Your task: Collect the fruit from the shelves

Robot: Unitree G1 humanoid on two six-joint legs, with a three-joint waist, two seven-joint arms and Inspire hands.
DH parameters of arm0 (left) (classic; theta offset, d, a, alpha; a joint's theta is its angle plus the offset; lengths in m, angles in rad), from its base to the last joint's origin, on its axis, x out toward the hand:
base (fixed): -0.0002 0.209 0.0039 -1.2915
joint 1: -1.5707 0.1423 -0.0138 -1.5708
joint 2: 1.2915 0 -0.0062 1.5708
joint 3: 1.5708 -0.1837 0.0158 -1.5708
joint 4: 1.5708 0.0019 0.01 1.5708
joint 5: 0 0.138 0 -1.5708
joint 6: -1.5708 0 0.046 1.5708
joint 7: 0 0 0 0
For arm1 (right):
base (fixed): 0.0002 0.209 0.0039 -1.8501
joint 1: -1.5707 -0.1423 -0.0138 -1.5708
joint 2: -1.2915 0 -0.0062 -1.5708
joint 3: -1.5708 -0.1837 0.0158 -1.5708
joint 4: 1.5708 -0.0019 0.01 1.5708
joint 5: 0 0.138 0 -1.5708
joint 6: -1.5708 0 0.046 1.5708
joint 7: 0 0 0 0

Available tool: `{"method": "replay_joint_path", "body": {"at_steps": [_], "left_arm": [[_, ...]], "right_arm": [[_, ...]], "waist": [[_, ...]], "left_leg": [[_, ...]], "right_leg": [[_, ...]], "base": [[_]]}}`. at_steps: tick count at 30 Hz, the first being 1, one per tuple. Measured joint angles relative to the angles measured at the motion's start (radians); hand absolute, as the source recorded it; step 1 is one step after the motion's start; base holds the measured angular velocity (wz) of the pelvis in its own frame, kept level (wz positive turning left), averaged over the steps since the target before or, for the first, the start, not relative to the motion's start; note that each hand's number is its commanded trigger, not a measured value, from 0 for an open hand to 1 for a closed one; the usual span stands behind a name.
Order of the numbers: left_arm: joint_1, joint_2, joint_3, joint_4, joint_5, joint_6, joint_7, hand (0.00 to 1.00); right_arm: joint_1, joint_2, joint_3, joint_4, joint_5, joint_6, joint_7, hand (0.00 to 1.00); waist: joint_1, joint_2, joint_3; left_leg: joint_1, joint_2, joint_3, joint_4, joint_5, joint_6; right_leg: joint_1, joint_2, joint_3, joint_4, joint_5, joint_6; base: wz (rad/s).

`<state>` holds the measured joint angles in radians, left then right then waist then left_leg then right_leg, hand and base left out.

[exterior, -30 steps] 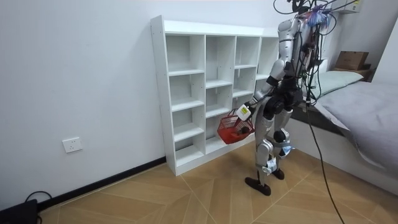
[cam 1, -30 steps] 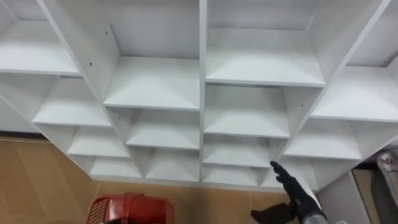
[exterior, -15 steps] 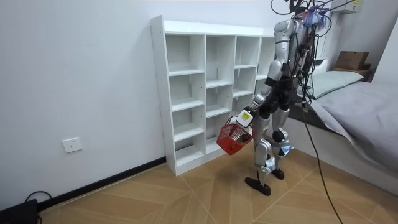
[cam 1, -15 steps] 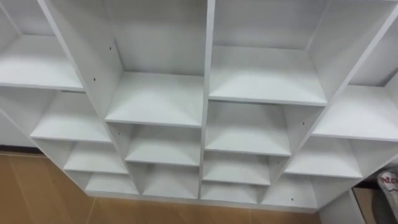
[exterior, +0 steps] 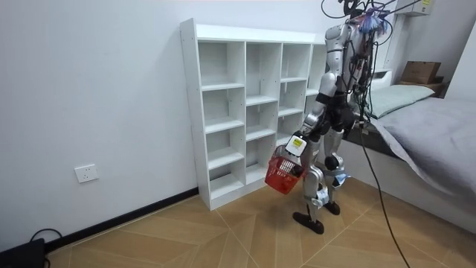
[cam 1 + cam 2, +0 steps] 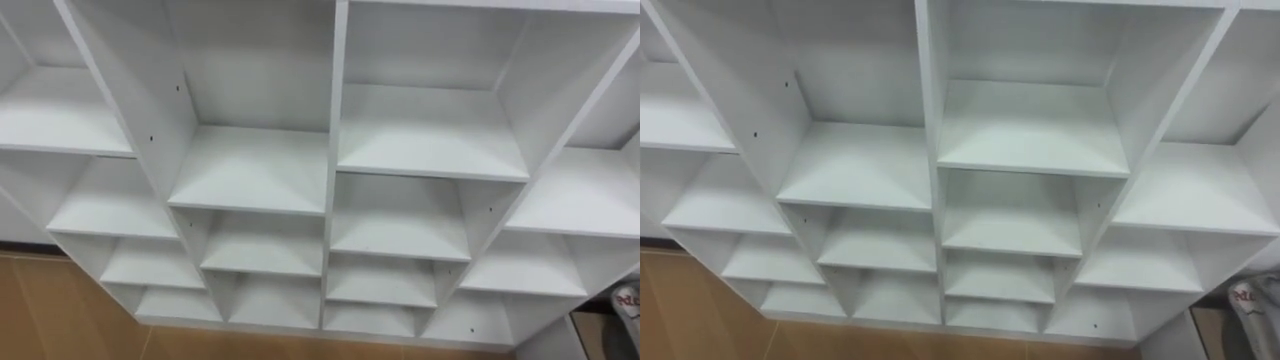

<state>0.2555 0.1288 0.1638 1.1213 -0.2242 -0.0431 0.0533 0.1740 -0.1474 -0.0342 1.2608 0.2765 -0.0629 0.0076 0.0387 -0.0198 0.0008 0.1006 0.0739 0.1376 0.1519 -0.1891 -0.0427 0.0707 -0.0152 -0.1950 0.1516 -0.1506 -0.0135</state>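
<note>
Left hand point(image 5: 295, 144): out of your view, clamped on the red basket point(image 5: 283, 172).
Change: basket hangs lower than a second ago.
Closet point(image 6: 330, 190): 12 o'clock; head camera shifted up.
Fruit: can't tell where.

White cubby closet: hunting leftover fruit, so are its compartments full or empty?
Empty where visible: every compartment of the white cubby closet in both eye views shows bare shelf boards, no fruit.
</note>
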Motion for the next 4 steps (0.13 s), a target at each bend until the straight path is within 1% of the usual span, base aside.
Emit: {"method": "replay_joint_path", "body": {"at_steps": [2, 4], "left_arm": [[-0.002, 0.0, 0.0, 0.0, 0.002, 0.008, 0.001, 1.0], [-0.01, 0.0, 0.0, 0.0, 0.002, 0.021, 0.002, 1.0]], "right_arm": [[-0.001, 0.0, 0.0, 0.001, 0.0, 0.001, 0.002, 0.0], [-0.001, 0.0, -0.001, 0.001, 0.002, 0.013, 0.003, 0.0]], "waist": [[-0.005, 0.001, -0.0009], [-0.006, 0.002, -0.0009]], "left_leg": [[0.0, 0.0, 0.0, 0.0, 0.0, 0.0], [0.001, 0.0, 0.0, 0.0, -0.001, 0.0]], "right_leg": [[0.0, 0.0, 0.0, 0.0, 0.0, 0.0], [0.0, 0.0, 0.001, 0.0, 0.0, 0.0]], "base": [[0.0], [0.0]]}}
